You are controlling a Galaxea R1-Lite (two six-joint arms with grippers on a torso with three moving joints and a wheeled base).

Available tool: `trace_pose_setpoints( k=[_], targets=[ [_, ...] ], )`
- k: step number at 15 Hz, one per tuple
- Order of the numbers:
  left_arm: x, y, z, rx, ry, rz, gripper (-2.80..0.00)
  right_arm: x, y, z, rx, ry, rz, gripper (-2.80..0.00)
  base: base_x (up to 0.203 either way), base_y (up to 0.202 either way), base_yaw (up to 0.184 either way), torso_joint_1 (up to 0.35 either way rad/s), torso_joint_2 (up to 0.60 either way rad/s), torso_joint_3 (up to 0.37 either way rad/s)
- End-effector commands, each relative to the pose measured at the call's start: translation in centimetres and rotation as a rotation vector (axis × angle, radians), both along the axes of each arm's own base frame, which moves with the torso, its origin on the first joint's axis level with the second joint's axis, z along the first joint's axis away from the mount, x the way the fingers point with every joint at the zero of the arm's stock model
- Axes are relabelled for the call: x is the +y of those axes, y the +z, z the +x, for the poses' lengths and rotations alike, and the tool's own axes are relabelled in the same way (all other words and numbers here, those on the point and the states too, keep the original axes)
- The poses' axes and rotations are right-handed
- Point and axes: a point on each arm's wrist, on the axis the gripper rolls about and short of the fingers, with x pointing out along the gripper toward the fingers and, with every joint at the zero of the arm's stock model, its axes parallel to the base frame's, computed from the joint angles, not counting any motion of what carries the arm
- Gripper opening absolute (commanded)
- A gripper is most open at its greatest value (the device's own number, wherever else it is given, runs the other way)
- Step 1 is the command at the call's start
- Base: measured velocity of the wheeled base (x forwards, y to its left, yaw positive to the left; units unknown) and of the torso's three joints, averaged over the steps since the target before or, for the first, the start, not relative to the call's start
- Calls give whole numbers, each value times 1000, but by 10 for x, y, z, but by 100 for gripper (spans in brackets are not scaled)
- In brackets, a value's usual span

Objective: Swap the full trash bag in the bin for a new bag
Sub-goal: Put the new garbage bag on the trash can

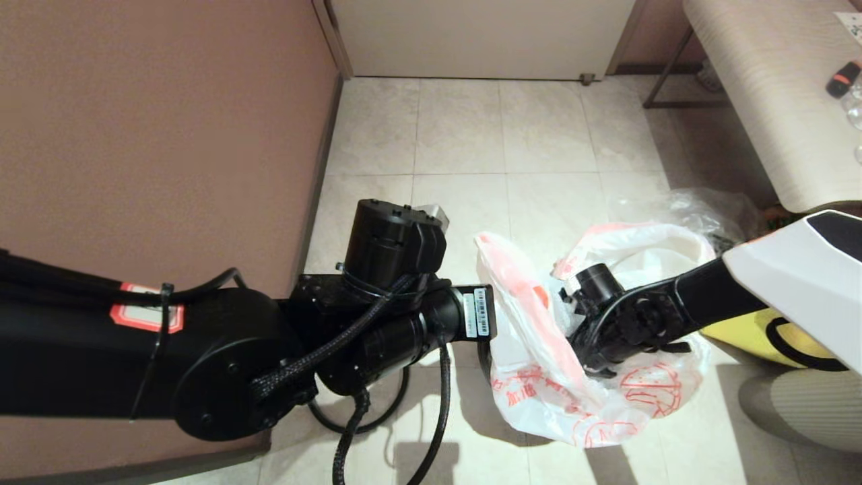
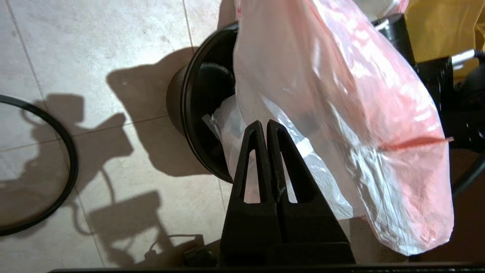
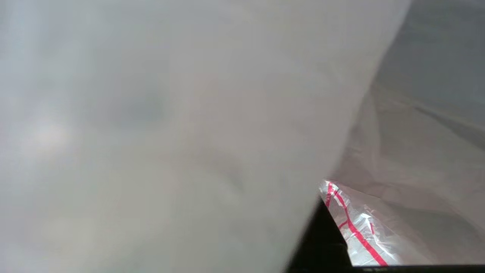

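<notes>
The new bag (image 1: 539, 364) stands on the floor right of centre, draped over the bin (image 2: 197, 113), whose dark inside shows only a fold of film. Judging by this, lining is under way and the rim is not yet seated. The left gripper (image 2: 267, 127) is empty beside the bag's near-left edge, fingers together. The right gripper reaches into the bag's mouth; its fingers are shut. A clear bag (image 1: 700, 205) lies beyond.
</notes>
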Motion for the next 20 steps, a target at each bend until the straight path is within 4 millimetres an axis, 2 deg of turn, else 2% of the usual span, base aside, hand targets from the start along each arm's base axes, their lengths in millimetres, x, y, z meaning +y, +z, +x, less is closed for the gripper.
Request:
trace_pose_setpoints(
  k=[1,5,7,8,10,13,16,18,20],
  targets=[
    [5,9,-4,-21,22,-18,-280,-1,10,-4,-43,11,11,-280,0,0,0,0,0,0],
    [16,22,-12,-54,132,2,-280,24,-21,-6,-40,97,-59,-280,0,0,0,0,0,0],
    [16,20,-10,-35,140,-3,-280,39,-43,-6,-59,143,-116,-280,0,0,0,0,0,0],
    [15,17,-9,-23,142,6,0,44,-51,-7,-58,159,-139,-280,0,0,0,0,0,0],
    [19,17,-12,40,154,32,0,52,-57,-7,-64,168,-165,-280,0,0,0,0,0,0],
    [38,41,-33,108,130,-12,0,59,-63,-7,-77,174,-207,-280,0,0,0,0,0,0],
    [44,50,-42,119,101,-30,0,63,-69,-5,-83,176,-233,-280,0,0,0,0,0,0],
    [37,39,-41,161,90,26,0,63,-69,-6,-84,176,-234,-280,0,0,0,0,0,0],
    [22,17,-35,222,81,101,0,63,-71,-5,-84,174,-238,-280,0,0,0,0,0,0]
  ],
)
